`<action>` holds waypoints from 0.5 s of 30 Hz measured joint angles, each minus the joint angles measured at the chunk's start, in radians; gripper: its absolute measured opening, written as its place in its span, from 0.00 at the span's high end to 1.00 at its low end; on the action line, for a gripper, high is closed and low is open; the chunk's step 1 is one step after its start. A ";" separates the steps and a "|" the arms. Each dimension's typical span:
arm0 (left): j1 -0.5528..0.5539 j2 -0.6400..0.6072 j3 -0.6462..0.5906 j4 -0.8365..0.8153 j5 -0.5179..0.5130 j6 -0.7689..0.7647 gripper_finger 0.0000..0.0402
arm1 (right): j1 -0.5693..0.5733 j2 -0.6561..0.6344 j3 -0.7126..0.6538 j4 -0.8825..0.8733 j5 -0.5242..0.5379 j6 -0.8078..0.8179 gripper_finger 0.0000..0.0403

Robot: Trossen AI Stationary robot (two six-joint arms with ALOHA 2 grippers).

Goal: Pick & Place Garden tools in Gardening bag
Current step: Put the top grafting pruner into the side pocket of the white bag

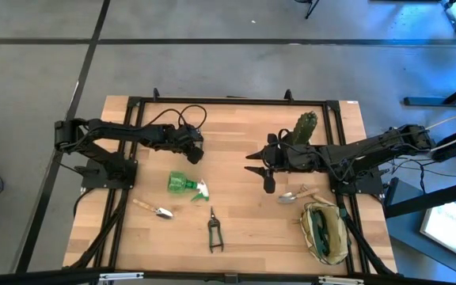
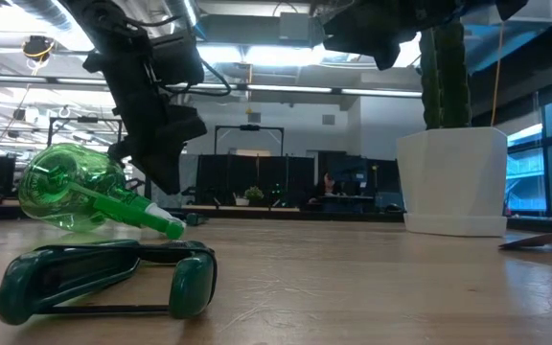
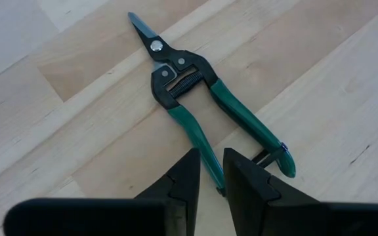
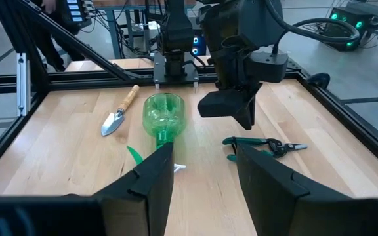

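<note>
Pruning shears (image 3: 195, 105) are lying loose mid-desk as the left claw (image 3: 205, 172), nearly closed and empty, is hovering just above; the right claw (image 4: 202, 172) is waiting half-open, holding nothing.

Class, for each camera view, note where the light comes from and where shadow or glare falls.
Low view: ceiling strip lights behind leave the left gripper a dark silhouette, while the translucent green plastic spray bottle glows. Left wrist view: the green-handled pruning shears cast only a faint, soft shadow on the pale wooden table. High view: a bright patch lies on the grey floor.
</note>
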 joint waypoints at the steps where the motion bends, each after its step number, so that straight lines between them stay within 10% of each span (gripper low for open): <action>1: 0.000 0.000 0.000 0.000 0.000 0.000 0.84 | 0.002 0.000 0.000 0.000 0.000 0.000 0.59; 15: 0.000 0.000 0.000 0.000 -0.002 0.006 0.84 | 0.020 0.000 0.000 0.000 0.000 0.019 0.58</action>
